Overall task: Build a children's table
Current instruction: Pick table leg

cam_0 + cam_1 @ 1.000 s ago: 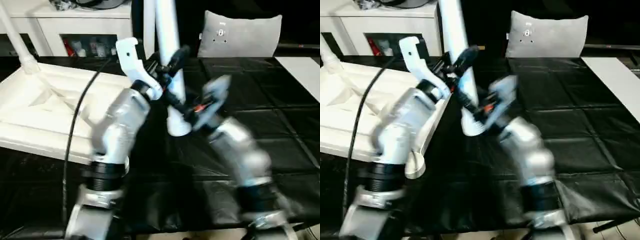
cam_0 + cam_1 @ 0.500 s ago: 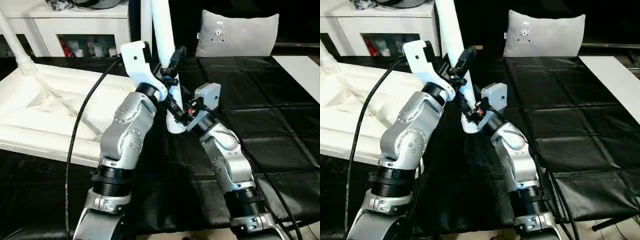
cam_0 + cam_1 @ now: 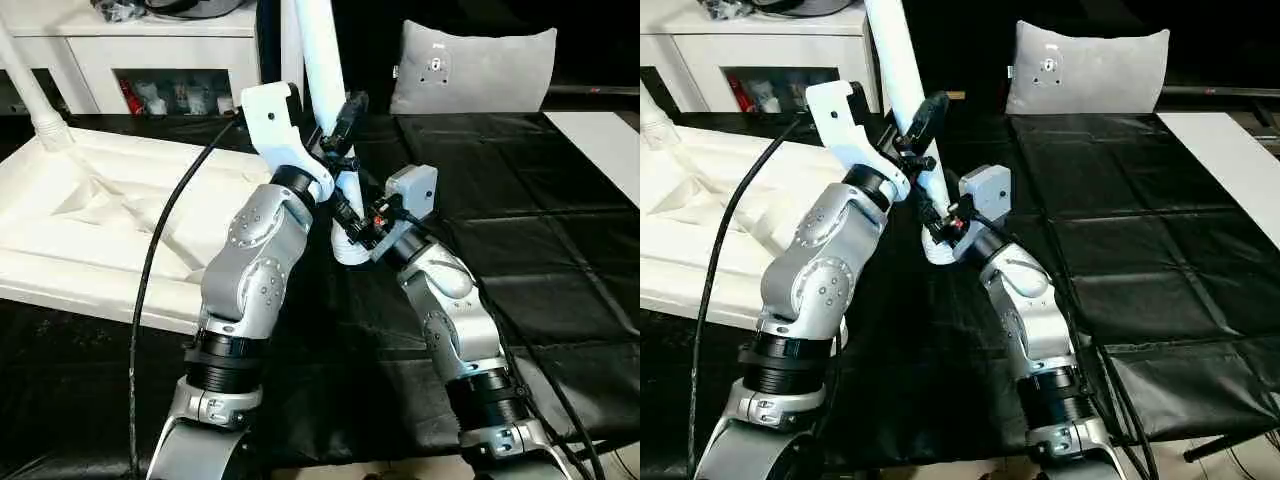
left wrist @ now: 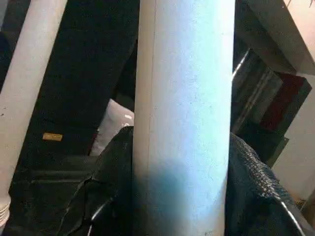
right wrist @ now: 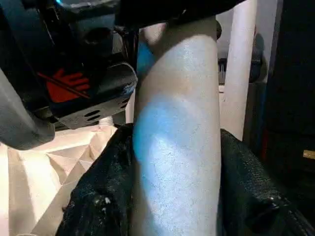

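Observation:
The children's table's white top (image 3: 95,215) lies underside up at the left, its ribs showing. One white leg (image 3: 38,95) stands in its far left corner socket. A second long white leg (image 3: 322,70) is held nearly upright over the black sheet, and both grippers are on it. My left gripper (image 3: 338,125) is shut around its middle, the shaft (image 4: 182,123) sitting between the black fingers (image 4: 110,191). My right gripper (image 3: 353,222) is shut on it lower down, near the thick bottom end (image 3: 348,252). There too the shaft (image 5: 177,137) sits between the fingers (image 5: 101,196).
A white cabinet with glass doors (image 3: 150,60) stands at the back left. A grey cushion (image 3: 470,65) is at the back, a white board (image 3: 605,135) at the right. Black sheeting (image 3: 540,240) covers the surface. A black cable (image 3: 150,280) hangs by my left arm. Another white rod (image 3: 293,45) rises behind.
My left gripper's fingers have drawn in onto the leg. Both arms were blurred in motion a second ago and now hold steady, with the leg's lower end slightly higher.

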Robot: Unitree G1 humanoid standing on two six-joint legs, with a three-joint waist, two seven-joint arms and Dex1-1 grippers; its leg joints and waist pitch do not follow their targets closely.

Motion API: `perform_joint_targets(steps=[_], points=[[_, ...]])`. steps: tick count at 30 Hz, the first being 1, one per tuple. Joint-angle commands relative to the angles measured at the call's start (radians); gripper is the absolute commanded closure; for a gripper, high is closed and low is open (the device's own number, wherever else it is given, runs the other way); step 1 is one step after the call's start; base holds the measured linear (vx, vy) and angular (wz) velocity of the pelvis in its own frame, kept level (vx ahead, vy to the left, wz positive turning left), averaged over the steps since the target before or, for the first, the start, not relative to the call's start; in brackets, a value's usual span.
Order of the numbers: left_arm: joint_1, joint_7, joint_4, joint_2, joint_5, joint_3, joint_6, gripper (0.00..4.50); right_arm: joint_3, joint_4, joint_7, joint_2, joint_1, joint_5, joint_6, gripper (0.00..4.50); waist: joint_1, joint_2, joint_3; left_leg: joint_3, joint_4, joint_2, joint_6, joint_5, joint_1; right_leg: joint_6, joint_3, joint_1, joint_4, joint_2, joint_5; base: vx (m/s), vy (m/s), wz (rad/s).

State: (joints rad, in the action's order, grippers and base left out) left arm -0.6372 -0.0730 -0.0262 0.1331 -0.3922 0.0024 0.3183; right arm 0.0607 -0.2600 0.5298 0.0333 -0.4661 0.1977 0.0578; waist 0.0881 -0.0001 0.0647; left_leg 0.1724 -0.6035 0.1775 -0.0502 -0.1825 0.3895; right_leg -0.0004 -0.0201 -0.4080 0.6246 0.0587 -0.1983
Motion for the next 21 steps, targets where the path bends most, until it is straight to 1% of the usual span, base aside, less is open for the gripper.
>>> perform_joint_targets(steps=[1, 3, 5, 6, 7, 9, 10, 12, 14, 15, 16, 17, 18, 20, 21], points=[[-0.001, 0.039, -0.009, 0.015, 0.013, 0.027, -0.01, 2.66, 0.001, -0.011, -0.017, -0.012, -0.01, -0.02, -0.01, 2.64, -0.002, -0.004, -0.075, -0.011, 0.064, 0.04, 0.038, -0.123, -0.015, -0.193, 0.033, 0.055, -0.068, 0.064, -0.042, 0.0, 0.0, 0.0], [-0.003, 0.043, -0.015, 0.014, 0.012, 0.034, -0.009, 2.66, -0.002, -0.01, -0.019, -0.016, -0.007, -0.017, -0.029, 2.64, -0.002, -0.006, -0.076, -0.011, 0.064, 0.039, 0.036, -0.123, -0.015, -0.194, 0.032, 0.056, -0.067, 0.063, -0.04, 0.0, 0.0, 0.0], [-0.004, 0.044, -0.018, 0.014, 0.01, 0.037, -0.009, 2.66, -0.005, -0.011, -0.025, -0.019, -0.005, -0.018, -0.035, 2.64, -0.002, -0.006, -0.075, -0.011, 0.064, 0.039, 0.036, -0.122, -0.015, -0.194, 0.033, 0.056, -0.067, 0.063, -0.036, 0.0, 0.0, 0.0], [-0.005, 0.044, -0.018, 0.014, 0.011, 0.037, -0.009, 2.66, -0.005, -0.013, -0.031, -0.022, -0.005, -0.023, -0.031, 2.08, -0.001, -0.006, -0.076, -0.011, 0.064, 0.039, 0.036, -0.121, -0.015, -0.195, 0.032, 0.056, -0.067, 0.064, -0.036, 0.0, 0.0, 0.0], [-0.005, 0.043, -0.018, 0.015, 0.011, 0.036, -0.009, 2.67, -0.004, -0.019, -0.034, -0.027, -0.006, -0.026, -0.025, 1.94, -0.001, -0.005, -0.076, -0.011, 0.063, 0.039, 0.035, -0.121, -0.015, -0.195, 0.032, 0.056, -0.067, 0.064, -0.038, 0.0, 0.0, 0.0], [-0.005, 0.044, -0.017, 0.015, 0.011, 0.036, -0.009, 2.67, -0.003, -0.022, -0.03, -0.031, -0.007, -0.026, -0.023, 1.94, -0.001, -0.006, -0.076, -0.011, 0.063, 0.039, 0.033, -0.122, -0.015, -0.196, 0.032, 0.057, -0.067, 0.064, -0.038, 0.0, 0.0, 0.0], [-0.005, 0.043, -0.019, 0.013, 0.011, 0.038, -0.008, 2.68, 0.001, -0.021, -0.01, -0.035, -0.006, -0.012, -0.042, 1.87, -0.002, -0.006, -0.076, -0.011, 0.063, 0.039, 0.035, -0.121, -0.015, -0.197, 0.032, 0.057, -0.066, 0.063, -0.036, 0.0, 0.0, 0.0], [-0.008, 0.043, -0.024, 0.008, 0.011, 0.042, -0.008, 2.68, 0.009, -0.018, 0.001, -0.043, -0.004, -0.012, -0.05, 1.56, -0.001, -0.007, -0.076, -0.011, 0.062, 0.039, 0.038, -0.121, -0.015, -0.197, 0.032, 0.057, -0.067, 0.064, -0.037, 0.0, 0.0, 0.0], [-0.018, 0.041, -0.041, -0.012, 0.008, 0.06, -0.009, 2.68, 0.021, -0.004, 0.021, -0.052, 0.007, -0.007, -0.076, 1.52, -0.001, -0.007, -0.076, -0.011, 0.062, 0.039, 0.038, -0.124, -0.015, -0.197, 0.032, 0.058, -0.067, 0.063, -0.041, 0.0, 0.0, 0.0], [-0.022, 0.039, -0.048, -0.022, 0.007, 0.067, -0.009, 2.68, 0.024, 0.002, 0.038, -0.058, 0.012, 0.001, -0.084, 1.4, -0.002, -0.009, -0.076, -0.011, 0.062, 0.038, 0.04, -0.121, -0.015, -0.196, 0.031, 0.058, -0.067, 0.062, -0.039, 0.0, 0.0, 0.0], [-0.026, 0.036, -0.053, -0.031, 0.007, 0.072, -0.009, 2.68, 0.025, 0.007, 0.053, -0.064, 0.016, 0.01, -0.092, 1.25, -0.001, -0.008, -0.076, -0.011, 0.062, 0.037, 0.043, -0.121, -0.015, -0.196, 0.032, 0.058, -0.068, 0.063, -0.04, 0.0, 0.0, 0.0], [-0.028, 0.035, -0.058, -0.04, 0.006, 0.078, -0.006, 2.68, 0.024, 0.011, 0.061, -0.071, 0.019, 0.014, -0.095, 1.25, -0.001, -0.008, -0.077, -0.011, 0.062, 0.038, 0.044, -0.121, -0.015, -0.195, 0.032, 0.058, -0.067, 0.063, -0.041, 0.0, 0.0, 0.0], [-0.03, 0.032, -0.061, -0.048, 0.004, 0.083, -0.003, 2.68, 0.022, 0.016, 0.067, -0.079, 0.023, 0.02, -0.102, 1.16, 0.0, -0.007, -0.077, -0.011, 0.061, 0.038, 0.044, -0.118, -0.015, -0.195, 0.031, 0.057, -0.066, 0.064, -0.04, 0.0, 0.0, 0.0], [-0.034, 0.021, -0.067, -0.069, -0.007, 0.097, 0.009, 2.68, 0.011, 0.032, 0.092, -0.107, 0.03, 0.043, -0.145, 1.06, 0.002, -0.001, -0.077, -0.013, 0.061, 0.038, 0.043, -0.111, -0.015, -0.198, 0.031, 0.058, -0.064, 0.063, -0.026, 0.0, 0.0, 0.0], [-0.036, 0.016, -0.069, -0.076, -0.011, 0.101, 0.015, 2.68, 0.004, 0.039, 0.098, -0.116, 0.032, 0.053, -0.163, 0.94, 0.003, -0.002, -0.079, -0.013, 0.061, 0.038, 0.043, -0.107, -0.016, -0.203, 0.03, 0.059, -0.062, 0.063, -0.012, 0.0, 0.0, 0.0]])
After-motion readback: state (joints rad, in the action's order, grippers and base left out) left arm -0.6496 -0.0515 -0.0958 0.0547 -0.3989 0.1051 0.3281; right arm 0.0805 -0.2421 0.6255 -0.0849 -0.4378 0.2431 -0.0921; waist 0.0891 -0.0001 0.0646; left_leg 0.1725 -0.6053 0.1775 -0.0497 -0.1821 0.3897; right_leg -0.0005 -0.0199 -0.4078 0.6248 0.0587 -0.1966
